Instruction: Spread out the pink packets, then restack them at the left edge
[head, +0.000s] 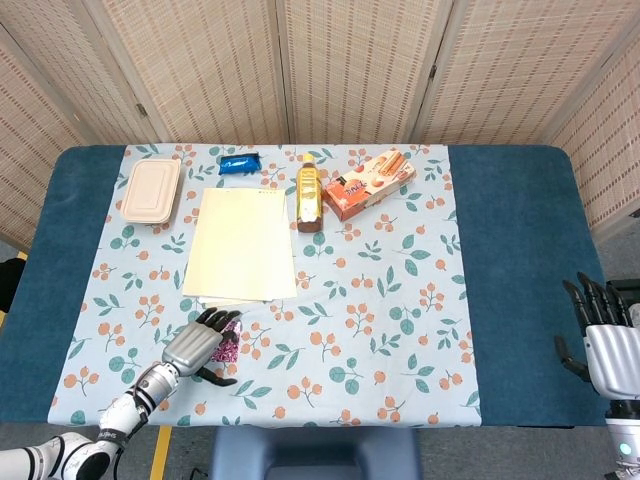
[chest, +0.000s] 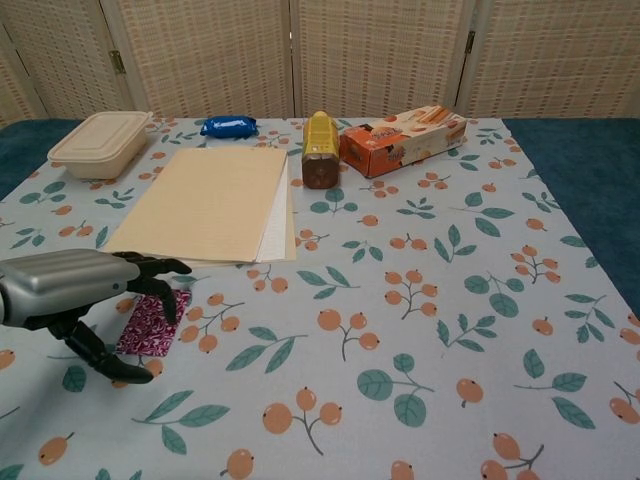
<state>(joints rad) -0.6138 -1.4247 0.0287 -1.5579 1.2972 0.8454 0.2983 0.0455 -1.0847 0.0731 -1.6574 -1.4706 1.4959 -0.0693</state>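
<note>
- Head view: the left hand (head: 197, 343) sits at the lower left of the frame, its dark fingers arched over the pink packets (head: 227, 346), which lie on the floral tablecloth (head: 380, 300) just below the cream paper sheets (head: 241, 243).
- Only a sliver of the packets shows past the fingertips, so from here I cannot tell whether the hand is touching them or only hovering.
- The right hand (head: 598, 343) is at the lower right edge, off the cloth, fingers apart and holding nothing; it looks parked, since the work lies on the other side.
- Along the top sit a beige lidded container (head: 152, 188), a blue wrapper (head: 238, 164), a yellow bottle (head: 309, 192) and an orange snack box (head: 369, 184), all well apart from the packets.
- Chest view: the left hand (chest: 75, 290) enters from the left edge, thumb low and fingers (chest: 160, 270) reaching over the far side of the pink packets (chest: 152, 324).
- The fingers are spread, not clamped; the packets lie flat as one neat pile, so the spreading seems not yet done.
- That cupped pose probably suits fanning the pile sideways.
</note>
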